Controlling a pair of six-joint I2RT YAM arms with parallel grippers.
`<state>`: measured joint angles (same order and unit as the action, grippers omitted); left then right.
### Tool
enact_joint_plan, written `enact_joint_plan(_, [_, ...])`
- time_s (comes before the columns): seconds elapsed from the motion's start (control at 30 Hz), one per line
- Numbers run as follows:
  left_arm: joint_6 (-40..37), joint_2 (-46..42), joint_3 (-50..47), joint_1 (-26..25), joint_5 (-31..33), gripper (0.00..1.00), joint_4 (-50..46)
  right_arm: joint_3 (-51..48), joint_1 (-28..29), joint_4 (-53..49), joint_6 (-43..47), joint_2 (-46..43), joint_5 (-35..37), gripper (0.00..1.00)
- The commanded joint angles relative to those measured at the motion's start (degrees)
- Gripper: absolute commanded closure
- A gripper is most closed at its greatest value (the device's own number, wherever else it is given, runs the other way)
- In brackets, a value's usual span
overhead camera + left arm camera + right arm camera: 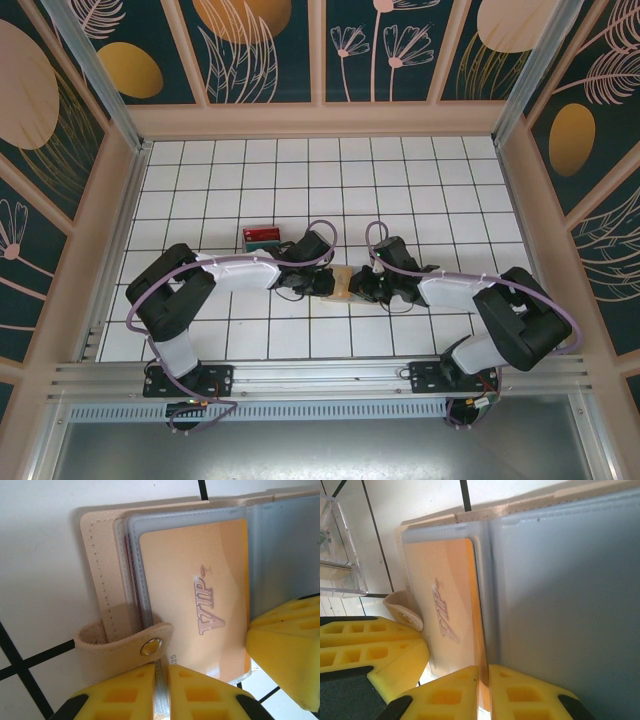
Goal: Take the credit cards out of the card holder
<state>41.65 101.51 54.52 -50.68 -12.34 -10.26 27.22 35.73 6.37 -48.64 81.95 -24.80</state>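
- Broadly, the white gridded table [400, 180] carries everything, and the 2 arms reach in from the near edge to meet at its middle.
- Next, the left arm [230, 270] and right arm [470, 290] both bend inward, their wrists almost touching.
- A clear tray [247, 232] sits just behind the left wrist with a red card [263, 236] inside.
- Between the wrists lies the card holder [342, 283], opened flat on the table. In the left wrist view its tan stitched panel [100, 555] is to the left. In the right wrist view a light blue leaf [560, 580] spreads to the right.
- The left gripper [161, 672] has its 2 yellow fingers pressed together on the near edge of the holder's clear sleeves.
- The right gripper [484, 672] is likewise pinched tight at the fold between the sleeve and the blue leaf. Whether a card itself is caught, I cannot tell.
- A tan-orange card [190, 580] marked VIP sits inside the top sleeve of the holder.
- The snap tab [125, 647] curls over the holder's left edge, just beside the left fingers.
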Motion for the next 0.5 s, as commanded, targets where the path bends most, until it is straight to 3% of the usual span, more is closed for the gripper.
enact_joint_plan(0.0, [0.6,2.7,-1.4,-0.1,-0.7,0.84,-0.7,-0.7,0.0,2.4,-0.7,0.8,-1.7,0.86])
enact_joint_plan(0.33, [0.6,2.9,-1.4,-0.1,-1.4,0.84,-0.4,-0.1,-0.1,-0.5,-0.3,1.4,0.5,0.86])
enact_joint_plan(0.47, [0.7,2.9,-1.3,-0.1,-1.4,0.84,-0.5,-0.2,0.0,0.6,-0.4,1.6,-0.6,0.99])
